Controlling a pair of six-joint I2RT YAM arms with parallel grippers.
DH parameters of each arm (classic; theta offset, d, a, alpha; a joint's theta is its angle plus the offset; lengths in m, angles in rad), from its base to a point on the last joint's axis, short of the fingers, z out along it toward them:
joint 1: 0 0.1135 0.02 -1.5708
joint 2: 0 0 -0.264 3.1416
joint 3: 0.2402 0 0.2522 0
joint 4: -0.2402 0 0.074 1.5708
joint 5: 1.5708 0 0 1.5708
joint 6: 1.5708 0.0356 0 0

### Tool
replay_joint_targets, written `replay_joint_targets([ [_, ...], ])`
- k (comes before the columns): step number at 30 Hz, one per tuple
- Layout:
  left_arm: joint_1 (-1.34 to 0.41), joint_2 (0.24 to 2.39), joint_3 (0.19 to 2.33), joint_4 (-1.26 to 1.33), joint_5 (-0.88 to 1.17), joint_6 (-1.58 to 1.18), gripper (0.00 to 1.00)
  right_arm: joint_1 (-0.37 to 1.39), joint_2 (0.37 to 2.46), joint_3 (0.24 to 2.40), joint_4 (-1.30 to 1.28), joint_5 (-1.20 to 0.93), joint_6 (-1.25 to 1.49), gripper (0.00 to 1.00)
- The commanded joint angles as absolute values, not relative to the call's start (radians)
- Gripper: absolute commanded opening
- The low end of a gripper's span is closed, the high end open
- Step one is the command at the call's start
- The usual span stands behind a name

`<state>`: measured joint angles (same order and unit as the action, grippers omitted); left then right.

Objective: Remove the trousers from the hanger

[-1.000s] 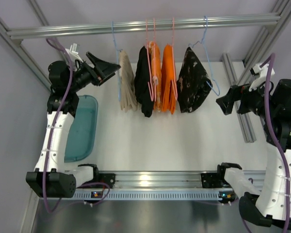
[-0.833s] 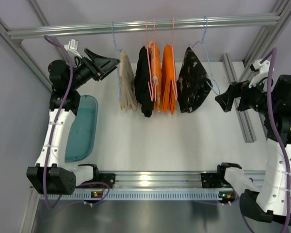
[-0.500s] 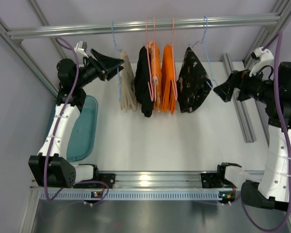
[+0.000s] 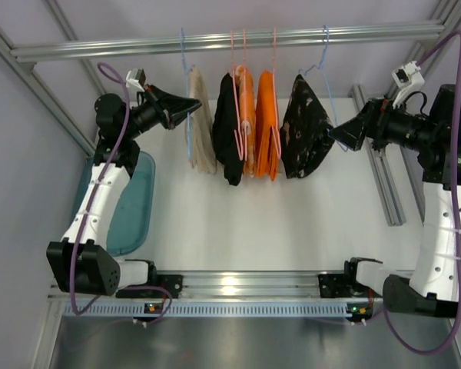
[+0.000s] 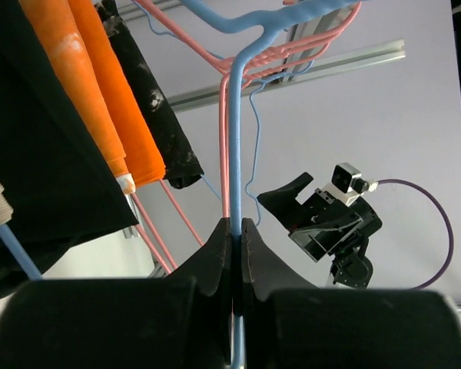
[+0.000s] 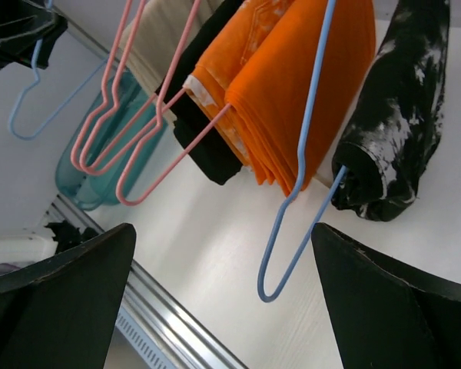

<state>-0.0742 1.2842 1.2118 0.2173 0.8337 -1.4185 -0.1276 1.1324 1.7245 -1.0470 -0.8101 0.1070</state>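
The left gripper [image 4: 196, 107] has swung right and slightly up, from short of the hanger [image 4: 189, 134] to right on it; its jaws, wide apart a second ago, have closed on the blue wire just beside the trousers [image 4: 202, 127]; the hanger's hook has shifted a little right along the rail [image 4: 292, 35], and the trousers have swung slightly with it; the right gripper [image 4: 339, 136] has risen and moved left, from well apart from the dark patterned garment [image 4: 303, 131] to just beside it.
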Motion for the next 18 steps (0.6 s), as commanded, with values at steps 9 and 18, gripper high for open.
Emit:
replay_joint_targets([
  [9, -0.08, 1.263, 1.431, 0.364, 0.839, -1.243, 0.0, -0.133, 1.187, 1.807, -0.637, -0.989, 0.388, 0.99],
  [18, -0.083, 1.076, 1.248, 0.362, 0.83, -1.249, 0.0, -0.016, 1.258, 1.838, -0.445, -0.919, 0.532, 0.99],
])
